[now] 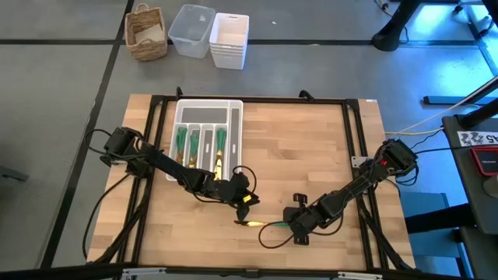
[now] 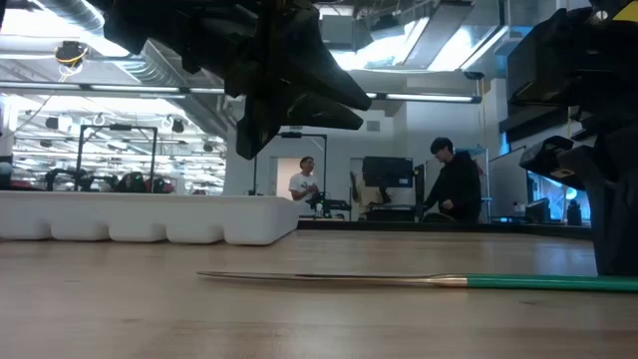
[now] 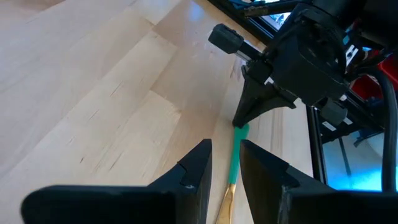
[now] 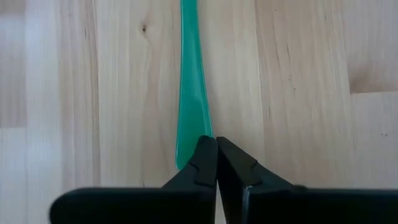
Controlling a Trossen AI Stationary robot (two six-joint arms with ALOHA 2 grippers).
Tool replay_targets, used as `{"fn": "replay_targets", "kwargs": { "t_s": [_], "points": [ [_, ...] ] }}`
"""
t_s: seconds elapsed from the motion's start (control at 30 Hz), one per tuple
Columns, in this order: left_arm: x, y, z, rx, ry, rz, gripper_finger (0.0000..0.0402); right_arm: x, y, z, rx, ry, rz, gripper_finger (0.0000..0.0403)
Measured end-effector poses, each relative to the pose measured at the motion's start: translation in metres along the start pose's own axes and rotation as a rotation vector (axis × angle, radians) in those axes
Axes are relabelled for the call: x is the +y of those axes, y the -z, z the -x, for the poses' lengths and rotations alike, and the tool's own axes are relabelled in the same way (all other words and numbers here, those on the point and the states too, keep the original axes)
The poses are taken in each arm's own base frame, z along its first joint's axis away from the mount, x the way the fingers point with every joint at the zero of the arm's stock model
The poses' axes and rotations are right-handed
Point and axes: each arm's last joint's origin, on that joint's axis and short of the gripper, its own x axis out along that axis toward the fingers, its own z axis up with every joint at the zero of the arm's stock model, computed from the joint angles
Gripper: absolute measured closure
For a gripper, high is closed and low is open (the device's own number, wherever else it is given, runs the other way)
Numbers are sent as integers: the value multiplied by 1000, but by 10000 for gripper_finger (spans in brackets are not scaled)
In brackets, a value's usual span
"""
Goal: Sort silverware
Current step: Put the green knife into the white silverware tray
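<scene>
Lying flat on wooden table [image 1: 311,155]: green-handled utensil [image 2: 419,281]; people behind.

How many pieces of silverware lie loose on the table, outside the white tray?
1: the green-handled piece lies near the table's front edge, its handle end at the right gripper. Others stand in the tray; some may be hidden.

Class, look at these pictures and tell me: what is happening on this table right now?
Two robot arms are sorting cutlery. One green-handled piece lies flat on the wooden table. The right gripper has shut on the end of its handle. The left gripper hangs well above the same piece, fingers apart. The white tray behind already holds several green-handled pieces.
</scene>
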Motion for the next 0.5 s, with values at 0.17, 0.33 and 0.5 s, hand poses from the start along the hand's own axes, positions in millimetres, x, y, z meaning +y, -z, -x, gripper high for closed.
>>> {"fn": "replay_targets", "kwargs": {
  "t_s": [0.17,0.33,0.5],
  "points": [
    [-3,2,1,19,29,-48,327,0,0,0,-4,5,-7,399],
    [-14,13,5,42,71,-199,327,-5,-5,-1,-33,28,-54,394],
    [-24,27,7,65,105,-335,327,-11,-18,-3,-104,7,-103,400]
  ]
}}
